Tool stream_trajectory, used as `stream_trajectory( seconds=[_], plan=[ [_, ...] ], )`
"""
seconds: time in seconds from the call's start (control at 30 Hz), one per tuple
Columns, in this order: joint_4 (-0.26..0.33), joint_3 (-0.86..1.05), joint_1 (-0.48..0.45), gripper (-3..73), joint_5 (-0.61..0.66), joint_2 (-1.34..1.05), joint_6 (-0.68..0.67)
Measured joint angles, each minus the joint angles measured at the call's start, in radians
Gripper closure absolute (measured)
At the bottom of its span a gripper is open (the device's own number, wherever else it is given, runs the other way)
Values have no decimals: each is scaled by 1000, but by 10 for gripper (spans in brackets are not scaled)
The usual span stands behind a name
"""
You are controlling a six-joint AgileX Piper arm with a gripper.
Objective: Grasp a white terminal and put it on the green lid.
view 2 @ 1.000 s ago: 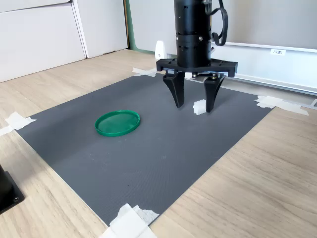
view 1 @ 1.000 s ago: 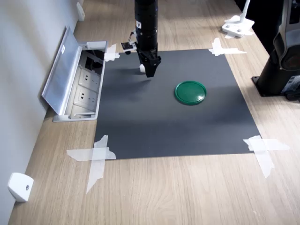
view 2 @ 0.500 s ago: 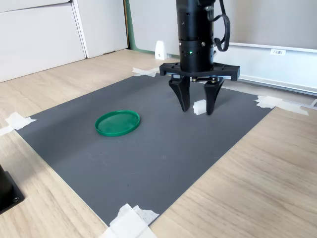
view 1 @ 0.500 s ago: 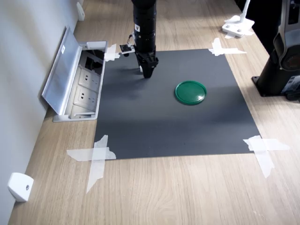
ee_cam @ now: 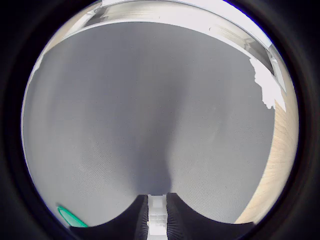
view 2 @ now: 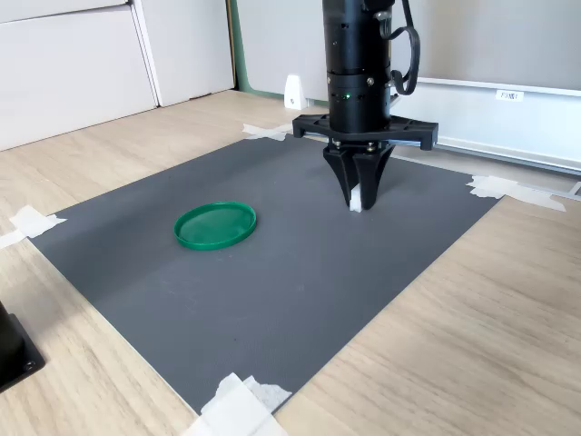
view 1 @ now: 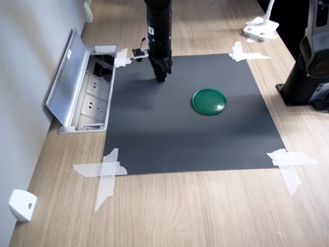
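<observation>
Dark grey, the mat [view 1: 180, 134] is the largest thing and serves as the landmark: it lies taped on a wooden table [view 1: 169, 211], with tape [view 1: 105, 172] at its corners. Off the mat's edge on the first exterior view's left sits an open socket box [view 1: 85, 95].

Upright over the mat's far part in the first exterior view stands the arm [view 1: 158, 31], and its gripper [view 2: 359, 198] reaches down to the mat surface. On the mat, well apart from the gripper and nearer the mat's middle, lies the lid [view 1: 209, 101], a flat green disc with a raised rim, nothing on it.

Smallest is the terminal [view 2: 356, 200], pinched between the two black fingers [ee_cam: 134, 220]; the jaws are closed on it, pressing both side faces, and it appears to rest on the mat. It looks like a tiny white plastic block with stepped ridges in the wrist view, mostly hidden by the fingers elsewhere.

By my judgement it is very light, stiff and rather slick, so it could twist or pop out of a shallow pinch. Flat opposite sides, held squarely near mid-height, seem the best hold, as the jaws have it now.
</observation>
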Motion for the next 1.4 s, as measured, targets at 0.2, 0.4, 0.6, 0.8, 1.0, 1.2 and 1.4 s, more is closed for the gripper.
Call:
stream_trajectory(
  seconds=[0.2,0.4,0.6,0.8,1.0,1.2,1.4],
  plan=[
    [27,53,0,606,6,-126,-18],
    [39,204,53,606,12,-253,-42],
    [40,356,173,606,12,-350,-44],
    [37,468,246,606,-7,-422,-43],
    [20,539,253,606,-77,-430,-41],
    [11,552,253,606,-149,-430,-41],
    [13,552,253,606,-163,-430,-67]
  ],
)
